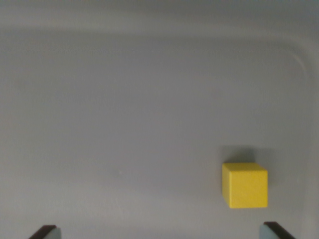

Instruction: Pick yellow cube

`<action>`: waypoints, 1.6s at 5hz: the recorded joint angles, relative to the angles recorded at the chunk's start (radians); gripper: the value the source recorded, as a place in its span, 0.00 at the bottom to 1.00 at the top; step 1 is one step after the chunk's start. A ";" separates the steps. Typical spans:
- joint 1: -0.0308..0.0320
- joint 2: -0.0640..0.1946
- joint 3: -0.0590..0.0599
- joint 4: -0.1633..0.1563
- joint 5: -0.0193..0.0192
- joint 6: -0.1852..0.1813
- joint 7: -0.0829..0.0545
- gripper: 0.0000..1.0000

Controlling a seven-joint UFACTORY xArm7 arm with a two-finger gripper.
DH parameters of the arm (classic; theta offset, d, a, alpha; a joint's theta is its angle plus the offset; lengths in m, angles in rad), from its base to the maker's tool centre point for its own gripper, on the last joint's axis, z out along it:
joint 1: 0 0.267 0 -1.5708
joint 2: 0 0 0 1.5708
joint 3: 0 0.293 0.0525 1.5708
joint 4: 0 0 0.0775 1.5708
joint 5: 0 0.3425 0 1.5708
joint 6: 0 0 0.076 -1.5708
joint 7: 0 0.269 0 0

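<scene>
Wrist view: a yellow cube [244,185] sat on a grey tray [124,109].

The cube was low down on the wrist view's right, flat on the tray. The gripper [162,233] had its two dark fingertips [45,232] spread wide at the bottom edge. They held nothing. The cube sat just above the right tip, not touching it.

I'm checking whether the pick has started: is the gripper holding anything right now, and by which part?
Nothing is held. The gripper is open, its fingertips spread wide, and the yellow cube sits free on the grey surface.
</scene>
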 joint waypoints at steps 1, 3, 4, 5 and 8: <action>0.0000 0.000 0.000 0.000 0.0000 0.000 0.000 0.00; -0.0108 0.021 -0.007 -0.027 0.0045 -0.044 -0.022 0.00; -0.0219 0.043 -0.014 -0.055 0.0092 -0.091 -0.044 0.00; -0.0219 0.043 -0.014 -0.055 0.0092 -0.091 -0.044 0.00; -0.0441 0.087 -0.028 -0.110 0.0185 -0.182 -0.089 0.00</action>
